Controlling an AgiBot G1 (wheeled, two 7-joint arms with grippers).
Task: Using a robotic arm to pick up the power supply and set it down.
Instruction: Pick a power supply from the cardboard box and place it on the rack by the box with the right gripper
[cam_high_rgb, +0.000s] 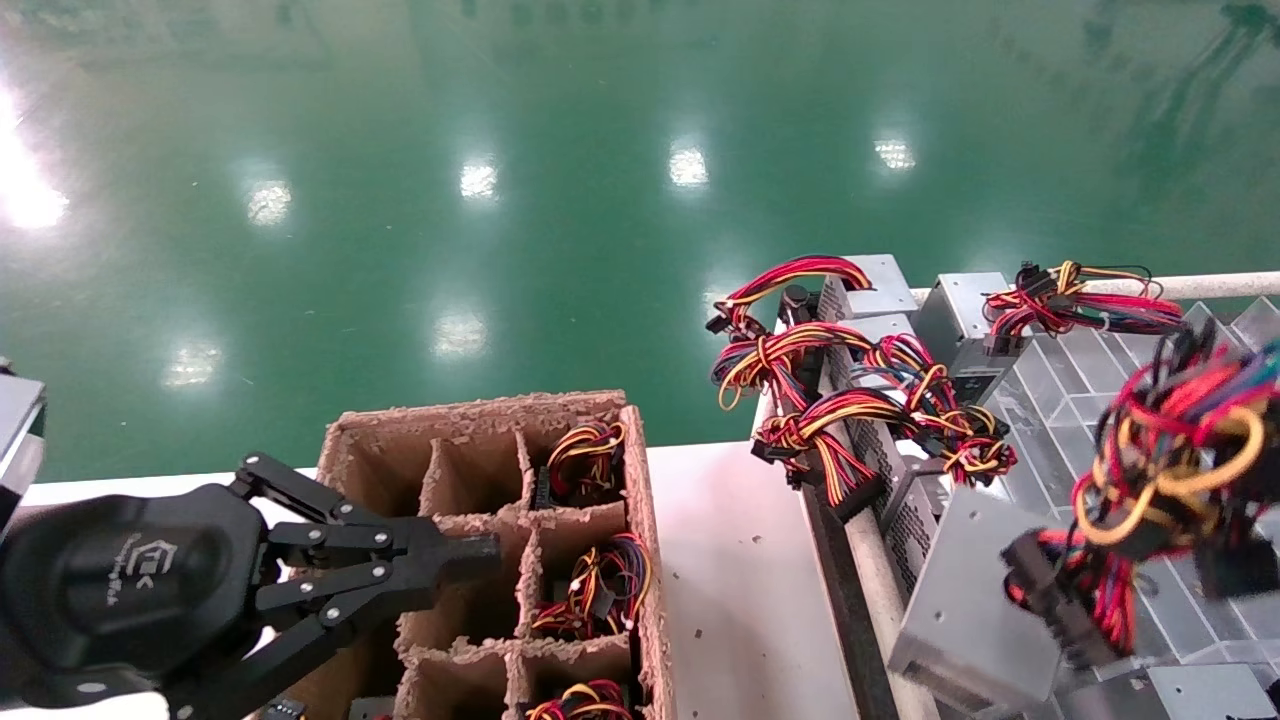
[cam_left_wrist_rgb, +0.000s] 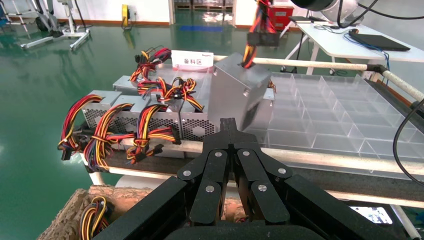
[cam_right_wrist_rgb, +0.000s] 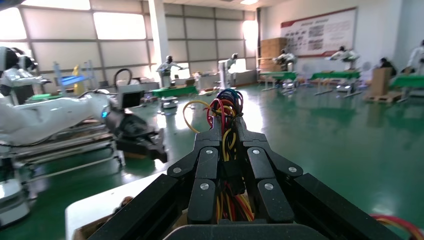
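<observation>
While the left gripper is held over the cardboard divider box with its fingers pressed together, the power supply is hung tilted above the clear tray, its wire bundle pinched between the fingers of the right gripper.

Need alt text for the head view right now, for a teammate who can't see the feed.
The right pincer holds a power supply by its wire bundle, hanging tilted over the clear tray beside more supplies. The left pincer, shut, hovers over the cardboard divider box.
</observation>
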